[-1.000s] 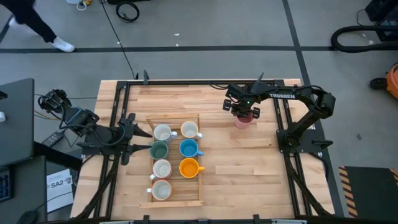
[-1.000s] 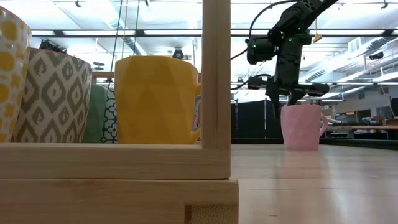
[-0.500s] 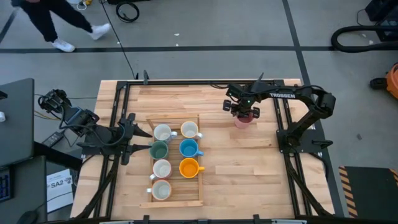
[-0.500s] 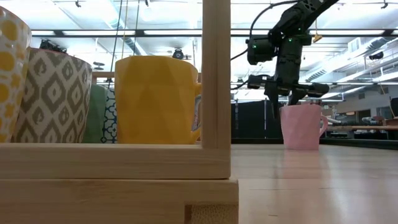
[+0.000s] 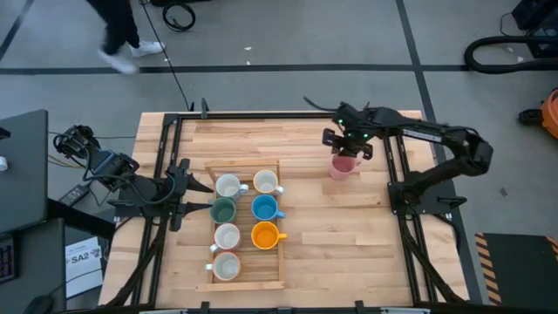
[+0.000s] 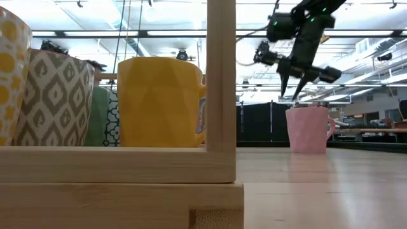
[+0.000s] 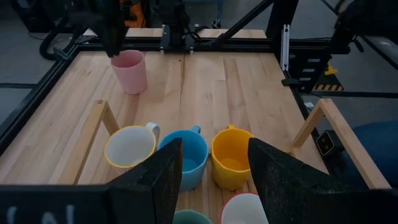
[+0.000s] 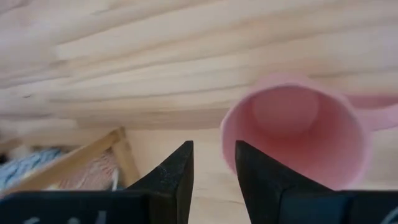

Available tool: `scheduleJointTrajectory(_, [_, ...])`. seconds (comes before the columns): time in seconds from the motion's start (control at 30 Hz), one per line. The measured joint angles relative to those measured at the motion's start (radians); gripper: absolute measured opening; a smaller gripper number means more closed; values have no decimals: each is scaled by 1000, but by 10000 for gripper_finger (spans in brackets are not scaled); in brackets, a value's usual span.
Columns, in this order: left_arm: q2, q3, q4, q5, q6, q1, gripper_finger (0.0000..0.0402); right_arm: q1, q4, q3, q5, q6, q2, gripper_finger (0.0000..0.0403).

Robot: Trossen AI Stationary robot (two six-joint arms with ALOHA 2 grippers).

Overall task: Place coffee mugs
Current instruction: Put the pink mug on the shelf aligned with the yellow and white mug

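Observation:
The pink mug (image 5: 341, 167) stands upright on its base on the bare table, right of the wooden tray (image 5: 281, 228). My right gripper (image 6: 294, 95) hangs just above its rim, fingers pointing down, open and holding nothing; the right wrist view shows the pink mug (image 8: 298, 130) below them. In the tray stand several mugs, among them a teal one (image 5: 223, 210), a blue one (image 5: 264, 208), an orange one (image 5: 264, 234) and white ones (image 5: 227, 186). My left gripper (image 7: 211, 180) waits open at the tray's left side.
The tray's wooden frame post (image 6: 220, 76) and the mugs in it fill the table's middle. Bare wood lies between the tray and the pink mug and toward the near right. Dark arm mounts run along both side edges. A person (image 5: 122, 35) walks on the floor beyond the far edge.
My right gripper has risen off the pink mug's rim, where its fingers had reached down, and now hangs clear above it, tipped a little. The pink mug has stayed standing in place.

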State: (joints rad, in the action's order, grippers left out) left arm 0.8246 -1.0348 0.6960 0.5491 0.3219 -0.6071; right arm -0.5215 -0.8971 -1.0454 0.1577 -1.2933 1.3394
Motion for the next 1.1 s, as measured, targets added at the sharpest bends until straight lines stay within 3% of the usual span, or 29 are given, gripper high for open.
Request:
scheduleJointTrajectory(0.13, [0, 0, 0, 0, 0, 0, 188, -19, -14, 0, -3, 162, -102, 124])
scheduleJointTrajectory(0.53, [0, 0, -1, 0, 0, 0, 188, -31, -265, 0, -55, 1022, -336, 123])
scheduleJointTrajectory(0.73, [0, 0, -4, 0, 5, 0, 188, -31, -338, 18, -184, 1242, -354, 124])
scheduleJointTrajectory(1.1, [0, 0, -5, 0, 8, 0, 188, -31, -299, 151, -185, 1562, -345, 122])
